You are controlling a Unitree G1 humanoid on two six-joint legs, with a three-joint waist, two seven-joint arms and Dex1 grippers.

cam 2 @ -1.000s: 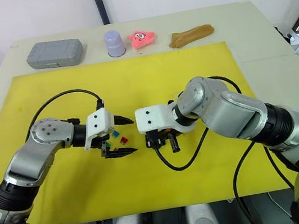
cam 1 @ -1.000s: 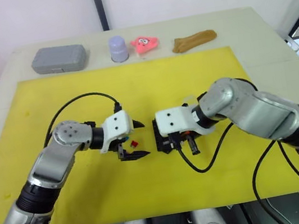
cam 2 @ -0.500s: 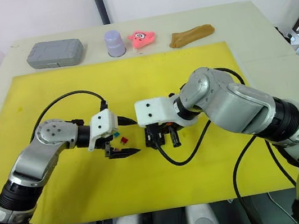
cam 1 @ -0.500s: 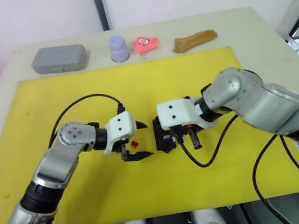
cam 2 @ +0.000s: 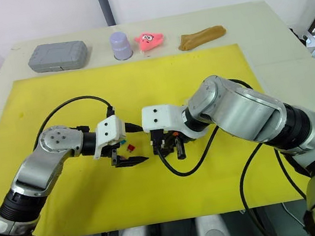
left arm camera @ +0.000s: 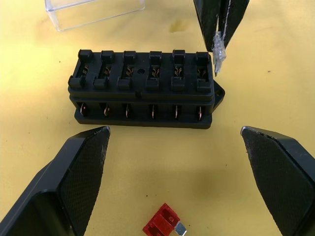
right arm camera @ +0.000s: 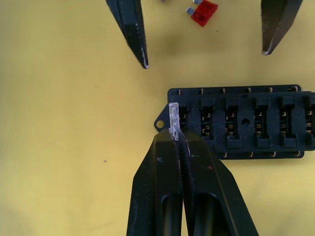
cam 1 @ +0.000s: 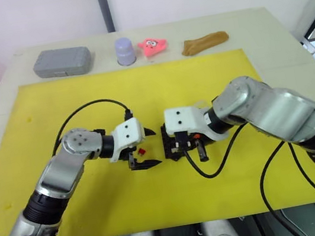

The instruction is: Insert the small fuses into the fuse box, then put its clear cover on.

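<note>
Fuse box (left arm camera: 142,96) sits mid yellow mat (cam 1: 141,90) on the worktop, right pincer (right arm camera: 173,129) clamped on a clear fuse (right arm camera: 173,119) at its near end, left pincer (left arm camera: 174,162) spread wide, red fuse (left arm camera: 162,227) just left.

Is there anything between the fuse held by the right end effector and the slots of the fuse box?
Nothing visible. The right end effector holds a clear fuse just above the end slot of the fuse box, whose slots look empty. The left end effector stays open beside it.
</note>
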